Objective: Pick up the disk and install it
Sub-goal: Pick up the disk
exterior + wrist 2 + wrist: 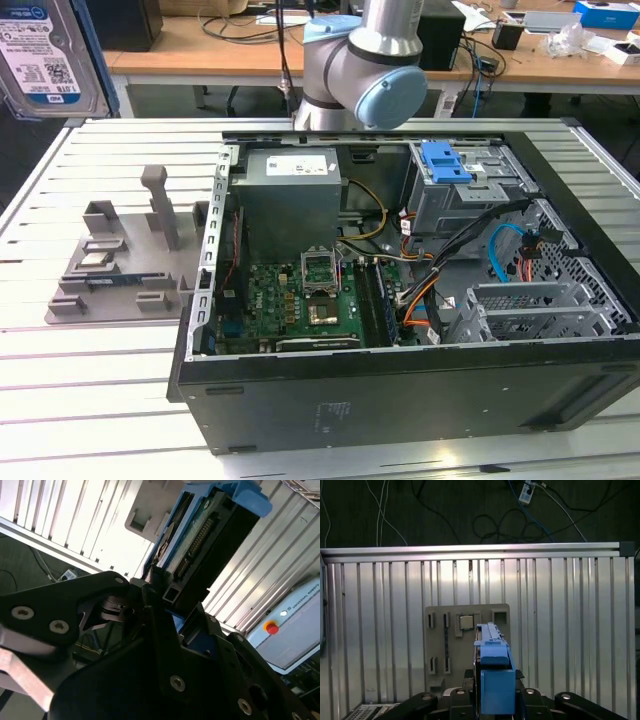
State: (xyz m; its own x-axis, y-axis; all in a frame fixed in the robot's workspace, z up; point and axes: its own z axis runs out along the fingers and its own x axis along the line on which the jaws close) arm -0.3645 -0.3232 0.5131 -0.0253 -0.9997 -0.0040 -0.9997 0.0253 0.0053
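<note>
My gripper (495, 676) is shut on the disk (495, 680), a silver hard drive in a blue plastic frame, which I see edge-on in the first wrist view. In the second wrist view the black fingers (150, 587) clamp the disk (210, 545) on both sides, and its connector edge shows. In the exterior view the disk (45, 55) hangs high at the left, with its barcode label facing the camera. It is held well above the grey fixture plate (465, 650).
An open computer case (400, 280) lies on the slatted aluminium table (100, 400), with a motherboard, cables and a drive cage with a blue bracket (445, 160). The grey fixture plate (120, 270) sits at the exterior view's left of the case. The arm (360, 60) rises behind the case.
</note>
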